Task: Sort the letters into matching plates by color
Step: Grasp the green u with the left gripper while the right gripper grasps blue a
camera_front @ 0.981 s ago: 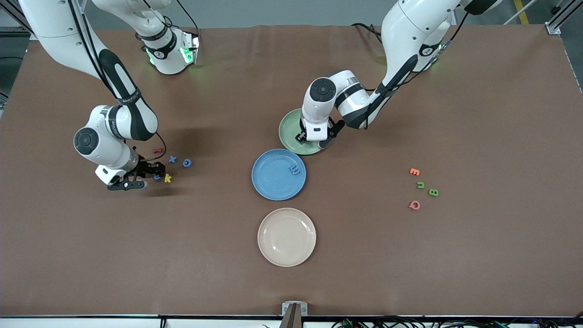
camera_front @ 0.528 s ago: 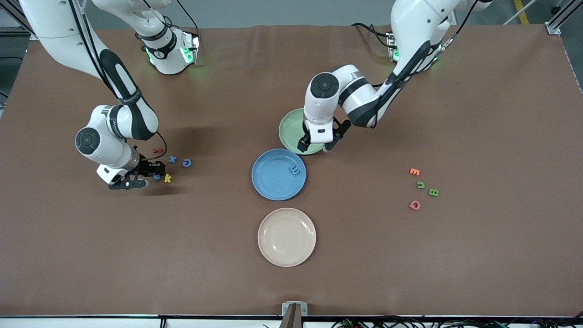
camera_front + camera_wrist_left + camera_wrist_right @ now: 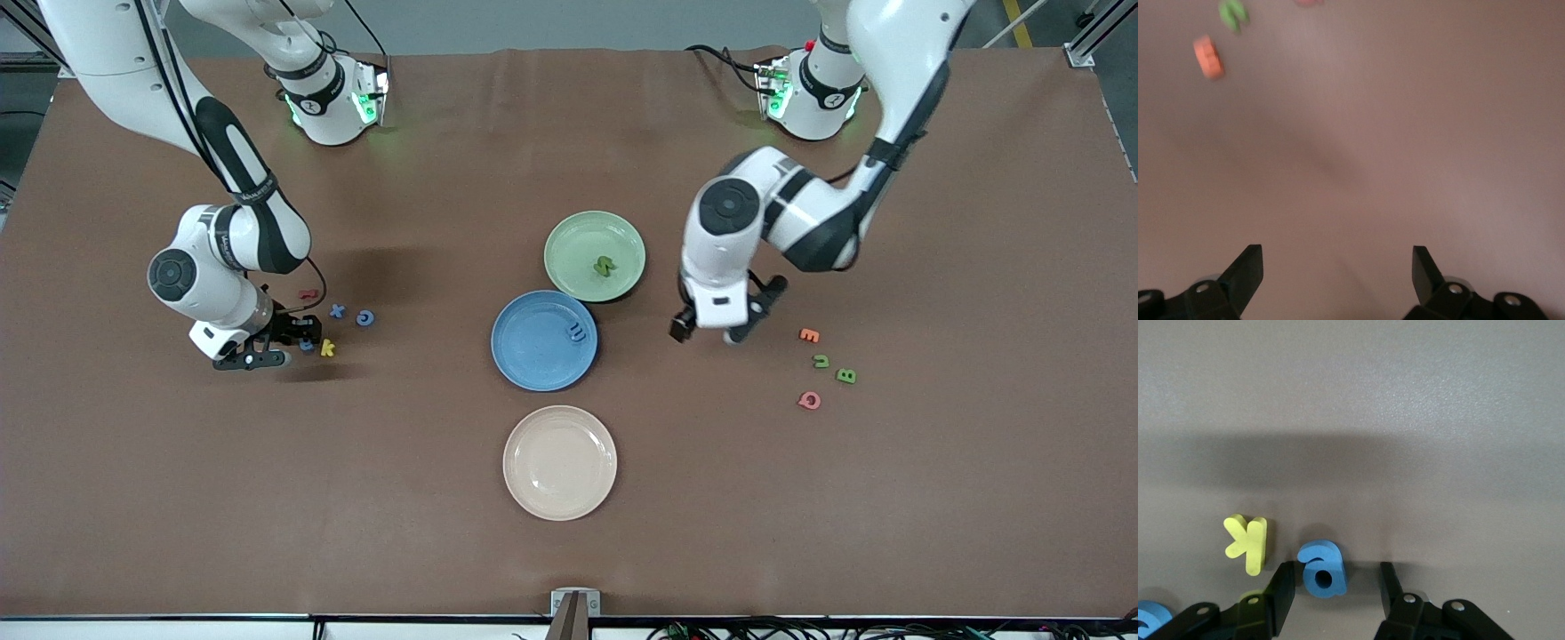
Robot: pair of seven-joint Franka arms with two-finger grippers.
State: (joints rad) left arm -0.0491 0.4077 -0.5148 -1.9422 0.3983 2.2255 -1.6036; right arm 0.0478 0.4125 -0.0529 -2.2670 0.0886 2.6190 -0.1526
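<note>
Now that my left end effector [image 3: 703,332] has let go and swung off, wide open, a green letter [image 3: 605,265] lies in the green plate [image 3: 569,233] — my right end effector [image 3: 1338,581] narrows around a blue letter [image 3: 1322,569] on the worktop [image 3: 933,489].

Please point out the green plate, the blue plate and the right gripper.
green plate [image 3: 573,240], front view, bare inner surface.
blue plate [image 3: 533,342], front view, bare inner surface.
right gripper [image 3: 1337,577], right wrist view, midway between fingertips.

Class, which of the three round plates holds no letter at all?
The cream-beige round plate, nearest the front camera; the pale green plate and blue plate each hold one.
</note>
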